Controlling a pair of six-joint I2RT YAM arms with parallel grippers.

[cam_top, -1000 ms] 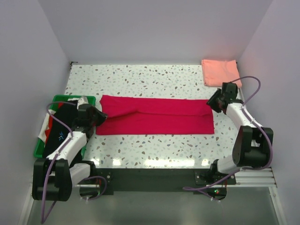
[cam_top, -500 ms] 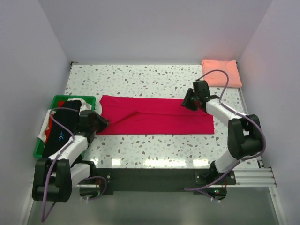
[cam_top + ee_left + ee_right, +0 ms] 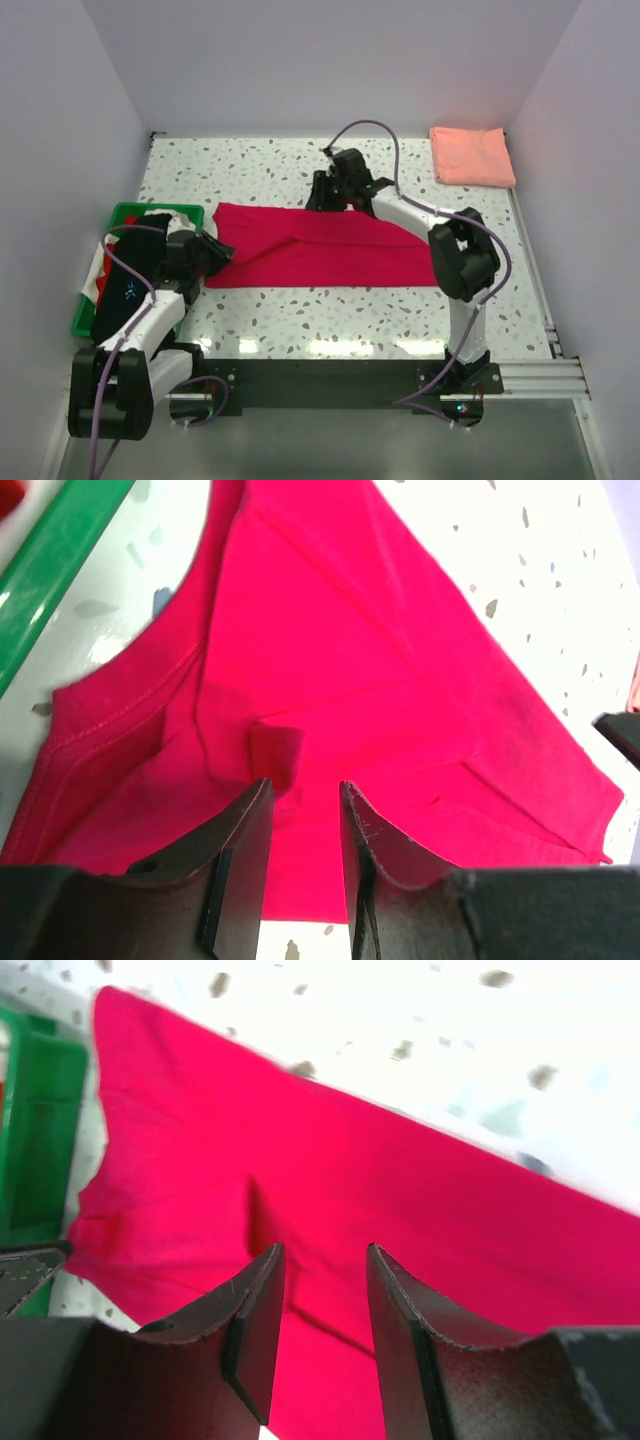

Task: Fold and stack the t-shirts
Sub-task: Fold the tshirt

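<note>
The crimson red t-shirt [image 3: 340,250] lies as a long folded strip across the middle of the table. The salmon pink t-shirt [image 3: 472,155] rests folded at the back right corner. My left gripper [image 3: 217,251] is at the red shirt's left end, open, its jaws just above the cloth [image 3: 330,660] with nothing between them [image 3: 303,785]. My right gripper [image 3: 317,196] reaches over the strip's far edge near its middle. It is open too [image 3: 323,1250], hovering over the red cloth [image 3: 300,1160] and holding nothing.
A green crate [image 3: 78,325] with dark, white and red clothes in it stands at the left edge, beside my left arm. Its rim shows in the left wrist view [image 3: 60,560] and the right wrist view [image 3: 40,1130]. White walls close in three sides.
My left gripper opened and let go of the red shirt's left end. My right arm swept from the shirt's right end leftward to the far edge near the middle.
</note>
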